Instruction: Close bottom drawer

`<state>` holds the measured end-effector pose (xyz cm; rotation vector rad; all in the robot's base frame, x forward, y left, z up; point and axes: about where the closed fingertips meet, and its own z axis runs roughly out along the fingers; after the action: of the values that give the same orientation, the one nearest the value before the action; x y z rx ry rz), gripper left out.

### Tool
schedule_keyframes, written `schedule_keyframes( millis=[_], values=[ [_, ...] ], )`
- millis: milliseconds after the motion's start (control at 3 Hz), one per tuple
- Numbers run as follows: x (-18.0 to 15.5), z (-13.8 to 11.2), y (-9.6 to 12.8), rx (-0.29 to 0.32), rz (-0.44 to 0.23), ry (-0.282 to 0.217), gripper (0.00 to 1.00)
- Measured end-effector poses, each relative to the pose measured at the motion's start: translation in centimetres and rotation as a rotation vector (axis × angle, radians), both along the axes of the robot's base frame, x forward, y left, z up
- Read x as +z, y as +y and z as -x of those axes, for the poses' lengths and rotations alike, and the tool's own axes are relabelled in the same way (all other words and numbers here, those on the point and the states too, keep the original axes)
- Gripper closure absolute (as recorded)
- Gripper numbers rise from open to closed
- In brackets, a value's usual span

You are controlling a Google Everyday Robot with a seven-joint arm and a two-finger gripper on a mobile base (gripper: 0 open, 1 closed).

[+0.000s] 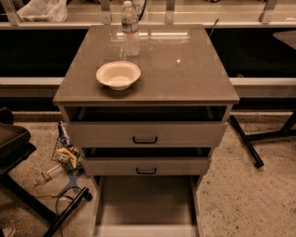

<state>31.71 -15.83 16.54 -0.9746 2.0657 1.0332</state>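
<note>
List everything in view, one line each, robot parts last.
cabinet: 1, grey-beige, centre, all three drawers open
bowl: 1, cream, cabinet top, front left
water bottle: 1, clear, upright at rear of cabinet top, behind the bowl
uppermost drawer: 1, grey-beige, black handle, slightly open
middle drawer: 1, grey-beige, black handle, slightly open
bottom drawer: 1, grey-beige, pulled out farthest, interior bare
wrappers: several, mixed colours, floor left of cabinet
floor bottle: 1, clear, lying by the wrappers
plastic bag: 1, white, top left
metal leg: 1, black, floor right
gripper: none in view
</note>
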Motion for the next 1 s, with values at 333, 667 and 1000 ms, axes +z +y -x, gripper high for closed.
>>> schedule_keyframes(
  millis=[333, 667, 1000],
  values=[
    [0.5, -3.2, 0.3, 0.010, 0.005, -0.046, 1.00],
    [0.9, -5.6, -0.1, -0.004, 0.001, -0.072, 1.00],
    [0.6, -9.5, 0.6, -0.018, -0.012, -0.084, 1.00]
  ],
)
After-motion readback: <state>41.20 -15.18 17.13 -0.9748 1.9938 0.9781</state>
